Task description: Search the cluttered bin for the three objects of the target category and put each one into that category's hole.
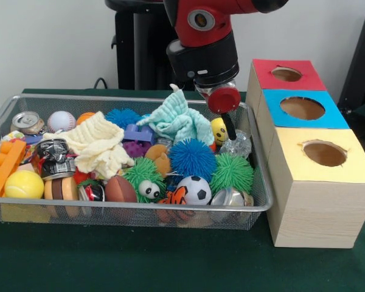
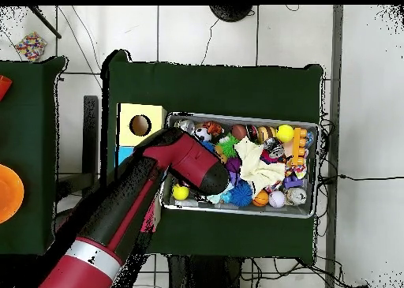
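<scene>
My gripper (image 1: pixel 229 129) hangs low over the right end of the wire bin (image 1: pixel 134 210), just beside a yellow smiley ball (image 1: pixel 218 129) and a crumpled clear plastic piece (image 1: pixel 238 145). A light teal cloth (image 1: pixel 179 118) stands in a peak just left of the gripper; I cannot tell whether it is held. The wooden box (image 1: pixel 310 213) to the right has a red hole (image 1: pixel 286 74), a blue hole (image 1: pixel 302 107) and a yellow hole (image 1: pixel 324 153). In the overhead view the arm (image 2: pixel 170 170) covers the gripper and the bin's left end.
The bin is packed: a cream cloth (image 1: pixel 100 143), blue spiky ball (image 1: pixel 193 158), green spiky balls (image 1: pixel 232 173), soccer ball (image 1: pixel 196 190), baseball (image 1: pixel 61 121), yellow ball (image 1: pixel 24 184), cans (image 1: pixel 28 122), orange brick (image 1: pixel 5 165). The wooden box stands close against the bin's right rim.
</scene>
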